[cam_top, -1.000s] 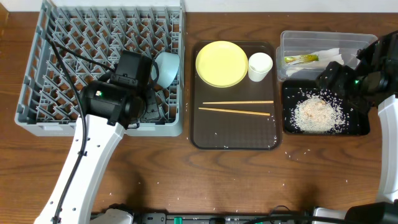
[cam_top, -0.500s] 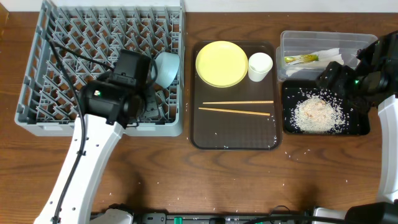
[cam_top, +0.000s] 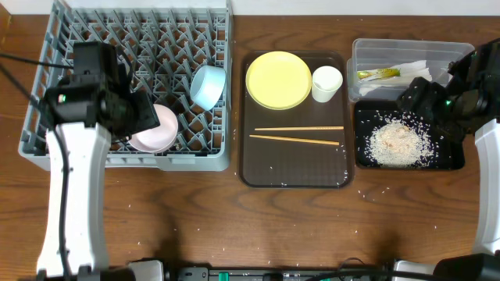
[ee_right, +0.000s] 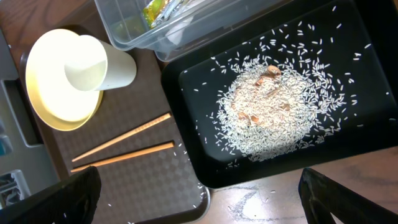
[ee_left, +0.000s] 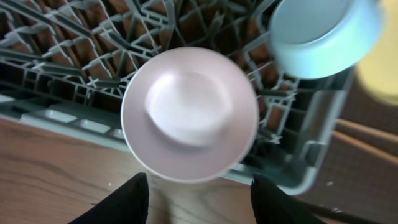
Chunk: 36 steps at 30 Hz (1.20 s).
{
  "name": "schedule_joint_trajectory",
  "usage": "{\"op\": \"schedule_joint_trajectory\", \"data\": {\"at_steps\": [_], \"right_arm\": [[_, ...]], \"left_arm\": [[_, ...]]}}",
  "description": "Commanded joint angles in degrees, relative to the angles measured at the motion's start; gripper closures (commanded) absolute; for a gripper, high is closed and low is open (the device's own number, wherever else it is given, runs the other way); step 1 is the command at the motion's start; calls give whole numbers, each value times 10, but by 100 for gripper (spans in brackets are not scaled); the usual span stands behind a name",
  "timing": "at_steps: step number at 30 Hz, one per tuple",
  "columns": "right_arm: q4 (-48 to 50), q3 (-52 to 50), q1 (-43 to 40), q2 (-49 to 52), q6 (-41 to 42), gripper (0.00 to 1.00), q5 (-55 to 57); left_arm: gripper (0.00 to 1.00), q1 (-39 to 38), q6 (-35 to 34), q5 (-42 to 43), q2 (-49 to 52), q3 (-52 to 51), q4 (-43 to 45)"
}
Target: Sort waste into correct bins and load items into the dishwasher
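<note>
The white bowl point(cam_top: 156, 129) point(ee_left: 189, 115) rests open side up in the grey dishwasher rack point(cam_top: 47, 140) near its front edge. The light blue bowl point(cam_top: 208, 86) point(ee_left: 323, 31) leans in the rack behind it. My left gripper point(ee_left: 199, 202) is open just short of the white bowl, nothing between its fingers. The yellow plate point(cam_top: 278, 80), white cup point(cam_top: 326, 83) and chopsticks point(cam_top: 301, 134) lie on the brown tray point(cam_top: 297, 176). My right gripper point(ee_right: 199, 199) hangs wide open over the black tray point(cam_top: 451, 160), which holds the rice scraps point(cam_top: 398, 142). Wrapper point(cam_top: 378, 75) and napkins point(cam_top: 414, 67) lie in the clear tub point(cam_top: 406, 48).
Stray rice grains dot the brown tray and the wooden table point(cam_top: 258, 226) in front of it. My left arm point(cam_top: 74, 179) reaches up from the front left across the rack's front wall. My right arm point(cam_top: 488, 156) stands along the right edge.
My left arm has swung left and drawn back from the rack's right front, uncovering the white bowl left there. Its jaws have opened a little. The right arm has not moved.
</note>
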Motion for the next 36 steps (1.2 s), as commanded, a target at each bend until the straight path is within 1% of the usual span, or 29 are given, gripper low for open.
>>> {"op": "schedule_joint_trajectory", "data": {"at_steps": [1, 4, 6, 8, 13, 18, 22, 24, 28, 33, 36], "right_arm": [[0, 7, 0, -4, 0, 1, -3], [0, 7, 0, -4, 0, 1, -3], [0, 7, 0, -4, 0, 1, -3], [0, 7, 0, -4, 0, 1, -3], [0, 7, 0, -4, 0, 1, -3], [0, 7, 0, -4, 0, 1, -3], [0, 7, 0, -4, 0, 1, -3], [0, 7, 0, -4, 0, 1, -3], [0, 7, 0, -4, 0, 1, -3], [0, 7, 0, -4, 0, 1, -3], [0, 7, 0, -4, 0, 1, -3]], "left_arm": [[44, 21, 101, -5, 50, -3, -1], [43, 50, 117, -9, 72, -3, 10], [42, 68, 128, 11, 75, -3, 18], [39, 84, 142, 31, 75, -3, 28], [33, 114, 142, 32, 82, -6, 44], [33, 113, 142, 68, 120, -14, 44], [33, 115, 152, 66, 171, -14, 44], [34, 115, 152, 66, 187, -14, 43], [40, 115, 152, 70, 200, -14, 46], [57, 115, 143, 74, 201, -14, 51], [57, 115, 129, 90, 201, -16, 54]]}}
